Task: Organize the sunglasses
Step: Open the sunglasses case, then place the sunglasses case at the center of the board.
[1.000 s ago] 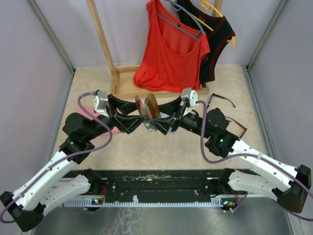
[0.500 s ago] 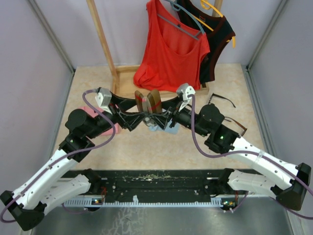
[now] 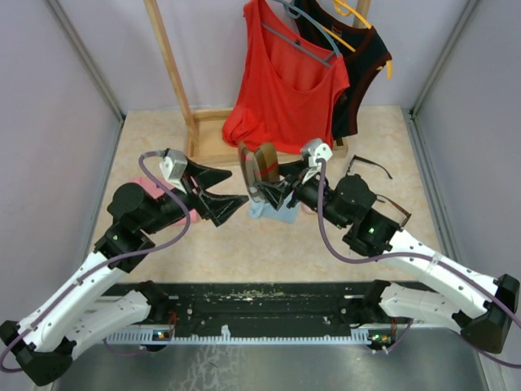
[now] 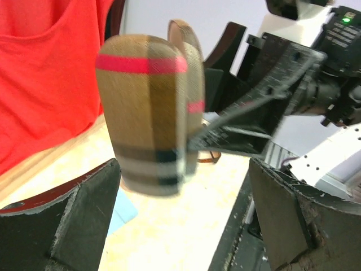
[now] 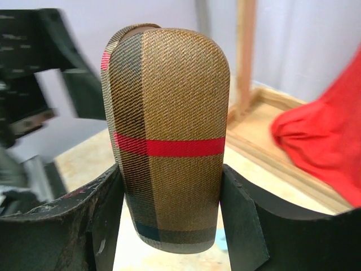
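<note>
Both pairs of sunglasses lie on the tabletop at the right, well apart from both sets of jaws. The black-framed sunglasses lie right of the right arm's wrist, one thin arm stretched toward the wall. The reddish-brown sunglasses lie nearer the camera, just beside the right arm's elbow, which covers most of the frame.

The right jaws are clamped on the sides of the brown plaid case, which stands on end in the air above a light blue cloth. The case is partly open, with a second shell edge showing behind the front one. The left jaws are spread wide and hold nothing. In the left wrist view the case sits beyond and between their tips, touching neither.

The pink case is mostly hidden behind the right arm. The left wrist view is blurred, and the sunglasses cannot be made out with certainty in either wrist view.
</note>
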`<action>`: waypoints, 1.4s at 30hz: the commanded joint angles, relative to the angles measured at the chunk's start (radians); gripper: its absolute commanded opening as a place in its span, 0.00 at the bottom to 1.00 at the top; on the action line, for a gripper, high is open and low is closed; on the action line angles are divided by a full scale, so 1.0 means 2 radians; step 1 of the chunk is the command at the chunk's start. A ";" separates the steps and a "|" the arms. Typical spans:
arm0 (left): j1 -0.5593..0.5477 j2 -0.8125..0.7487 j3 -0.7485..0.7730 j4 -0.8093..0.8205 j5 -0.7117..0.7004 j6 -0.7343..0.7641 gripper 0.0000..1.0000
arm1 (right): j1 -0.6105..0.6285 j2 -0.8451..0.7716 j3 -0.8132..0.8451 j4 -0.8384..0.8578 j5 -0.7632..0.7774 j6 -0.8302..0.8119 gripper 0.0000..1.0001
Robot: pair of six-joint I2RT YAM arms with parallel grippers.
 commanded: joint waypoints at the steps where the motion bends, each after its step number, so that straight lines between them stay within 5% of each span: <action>1: -0.008 -0.030 0.030 -0.067 -0.035 0.000 0.99 | -0.012 -0.044 -0.030 0.056 0.083 -0.056 0.00; 14: -0.008 -0.089 0.015 -0.232 -0.241 -0.024 0.99 | -0.009 -0.014 -0.070 -0.008 0.033 -0.229 0.00; 20: -0.008 -0.117 0.003 -0.271 -0.312 -0.048 0.98 | 0.041 0.021 -0.101 0.010 0.038 -0.359 0.00; 42: -0.008 -0.126 -0.060 -0.295 -0.321 -0.080 0.97 | 0.131 0.231 -0.092 0.075 0.103 -0.585 0.00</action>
